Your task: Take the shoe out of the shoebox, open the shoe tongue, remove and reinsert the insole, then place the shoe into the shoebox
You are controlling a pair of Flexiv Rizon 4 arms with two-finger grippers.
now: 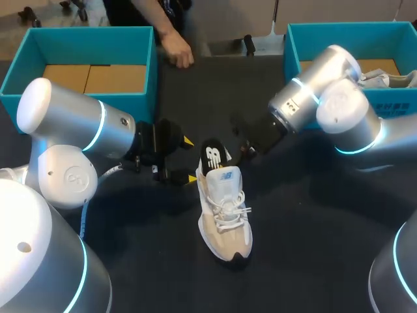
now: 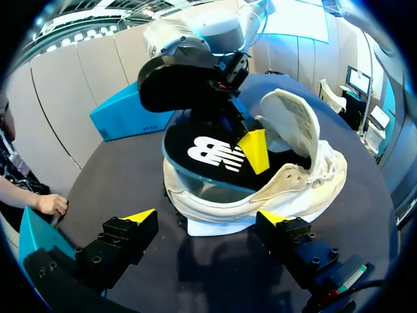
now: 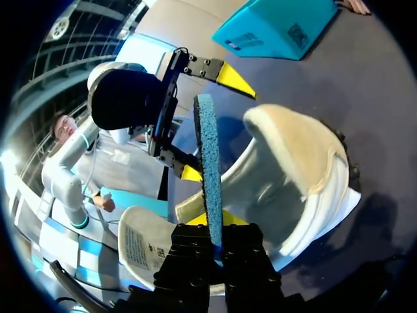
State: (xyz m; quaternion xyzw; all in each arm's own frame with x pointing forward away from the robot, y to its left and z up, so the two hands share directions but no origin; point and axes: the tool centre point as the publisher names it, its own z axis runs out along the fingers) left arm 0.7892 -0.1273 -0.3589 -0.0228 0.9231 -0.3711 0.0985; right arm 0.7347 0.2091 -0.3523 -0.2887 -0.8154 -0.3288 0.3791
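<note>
Pinching the thin black foam insole (image 3: 207, 150) edge-on, my right gripper (image 3: 217, 229) has both fingers pressed against its two faces near the heel end, with the blue underside on one side and the printed top on the other. From there the insole slopes down into the beige-and-white lace-up sneaker (image 1: 225, 218). Its toe end is hidden inside, so I judge it half in and half out; whether this is the pull-out or the return I cannot tell. My left gripper (image 2: 207, 218) stands spread, both yellow tips on the left side of the sneaker's heel, near it but, as far as I can see, not gripping. The padded white tongue (image 2: 293, 117) is lifted toward the toe, leaving the mouth wide. The sneaker lies on the dark table (image 1: 313, 261), outside the open teal cardboard shoebox (image 1: 85, 39) at the far left. To do this well I would move the insole along the sole's line rather than twist it, and hold the pinch firm so the foam does not buckle. I would also close the left fingers on the heel so the shoe cannot slide or tip.
</note>
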